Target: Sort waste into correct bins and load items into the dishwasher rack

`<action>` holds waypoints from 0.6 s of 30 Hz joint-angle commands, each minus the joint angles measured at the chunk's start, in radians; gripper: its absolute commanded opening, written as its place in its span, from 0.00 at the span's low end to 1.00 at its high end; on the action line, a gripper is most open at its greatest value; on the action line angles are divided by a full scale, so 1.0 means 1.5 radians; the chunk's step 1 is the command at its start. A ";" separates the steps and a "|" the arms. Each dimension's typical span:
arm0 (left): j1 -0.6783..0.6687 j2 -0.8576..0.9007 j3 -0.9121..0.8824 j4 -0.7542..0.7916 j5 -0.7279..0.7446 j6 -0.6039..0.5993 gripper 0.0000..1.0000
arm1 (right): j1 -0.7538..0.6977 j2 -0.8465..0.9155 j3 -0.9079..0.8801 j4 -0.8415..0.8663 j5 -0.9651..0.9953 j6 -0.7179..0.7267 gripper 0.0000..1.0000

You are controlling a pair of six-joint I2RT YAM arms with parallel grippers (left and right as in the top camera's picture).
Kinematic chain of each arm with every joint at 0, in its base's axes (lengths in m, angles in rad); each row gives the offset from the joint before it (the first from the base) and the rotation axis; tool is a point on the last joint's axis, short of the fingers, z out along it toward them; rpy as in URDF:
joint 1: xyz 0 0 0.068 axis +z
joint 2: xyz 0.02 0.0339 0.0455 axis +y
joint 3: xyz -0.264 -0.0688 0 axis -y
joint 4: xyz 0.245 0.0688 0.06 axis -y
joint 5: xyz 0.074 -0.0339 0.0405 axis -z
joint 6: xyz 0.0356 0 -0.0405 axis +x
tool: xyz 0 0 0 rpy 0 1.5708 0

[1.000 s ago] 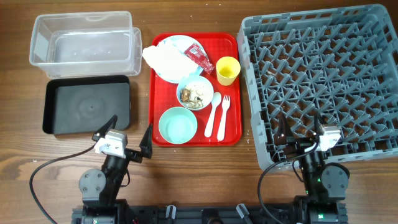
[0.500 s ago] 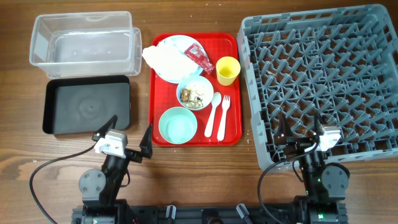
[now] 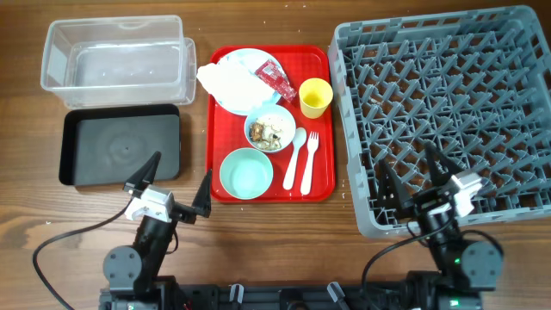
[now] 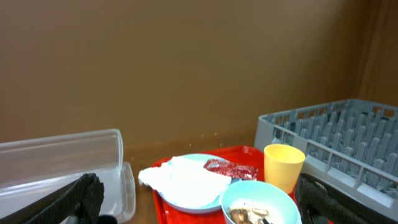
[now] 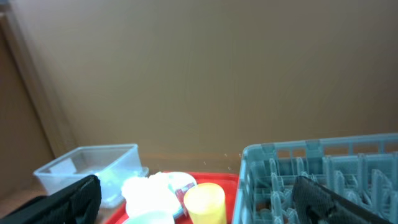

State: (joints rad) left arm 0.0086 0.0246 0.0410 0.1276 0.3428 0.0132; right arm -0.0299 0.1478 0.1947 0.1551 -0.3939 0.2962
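White napkin [image 3: 225,79], red wrapper [image 3: 277,79] and rice scraps sit on the red tray [image 3: 323,176], both grippers released and empty
Napkin and wrapper lie on the pale-blue plate [image 3: 250,58]; the scraps fill a bowl [image 3: 270,129] beside the yellow cup [image 3: 315,97], with mint bowl [image 3: 246,173], spoon [image 3: 295,155] and fork [image 3: 310,157] nearer. Clear tub [image 3: 112,26] and black tray [image 3: 71,155] stand left on the worktop, the grey rack [image 3: 344,129] right. The left gripper [image 3: 182,169] hangs by the red tray's near-left corner, the right gripper [image 3: 405,158] over the rack's near edge, jaws spread wide

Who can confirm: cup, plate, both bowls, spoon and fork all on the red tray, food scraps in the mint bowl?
One error: the overhead view shows the mint bowl empty; the food scraps lie in the pale blue bowl beside it. The rest stands.
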 commanded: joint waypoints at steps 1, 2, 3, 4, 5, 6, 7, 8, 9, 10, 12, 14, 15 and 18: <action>0.004 0.081 0.136 -0.030 -0.002 -0.017 1.00 | 0.000 0.152 0.183 -0.036 -0.045 -0.073 1.00; 0.004 0.120 0.179 -0.056 -0.002 -0.017 1.00 | 0.000 0.194 0.226 -0.055 -0.059 -0.084 1.00; 0.004 0.185 0.245 -0.093 -0.002 -0.017 1.00 | 0.000 0.259 0.288 -0.086 -0.080 -0.093 1.00; 0.004 0.263 0.322 -0.135 -0.002 -0.017 1.00 | 0.000 0.341 0.370 -0.137 -0.099 -0.093 1.00; 0.004 0.340 0.398 -0.178 -0.002 -0.016 1.00 | 0.000 0.400 0.433 -0.186 -0.110 -0.093 1.00; 0.004 0.436 0.492 -0.235 -0.002 -0.016 1.00 | 0.000 0.452 0.494 -0.240 -0.111 -0.092 1.00; 0.004 0.502 0.557 -0.275 -0.002 -0.016 1.00 | 0.000 0.498 0.555 -0.301 -0.111 -0.093 1.00; 0.003 0.595 0.649 -0.331 -0.002 -0.016 1.00 | 0.000 0.539 0.609 -0.346 -0.110 -0.093 1.00; -0.001 0.647 0.702 -0.362 -0.001 -0.016 1.00 | 0.000 0.564 0.642 -0.378 -0.109 -0.094 1.00; -0.014 0.729 0.785 -0.408 0.002 -0.016 1.00 | 0.000 0.600 0.696 -0.434 -0.094 -0.093 1.00; -0.047 0.857 0.898 -0.448 0.001 -0.014 1.00 | 0.000 0.633 0.745 -0.500 -0.076 -0.094 1.00; -0.077 0.954 0.947 -0.434 0.016 -0.014 1.00 | 0.000 0.653 0.770 -0.551 -0.067 -0.120 1.00; -0.085 0.983 0.946 -0.417 0.034 -0.021 1.00 | 0.000 0.653 0.770 -0.562 -0.067 -0.133 1.00; -0.103 1.044 0.946 -0.406 0.096 -0.022 1.00 | 0.000 0.654 0.770 -0.582 -0.068 -0.142 1.00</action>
State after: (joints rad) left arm -0.1261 1.5398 1.4422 -0.4950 0.3882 -0.0093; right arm -0.0299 1.1213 1.3231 -0.7044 -0.5110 0.1123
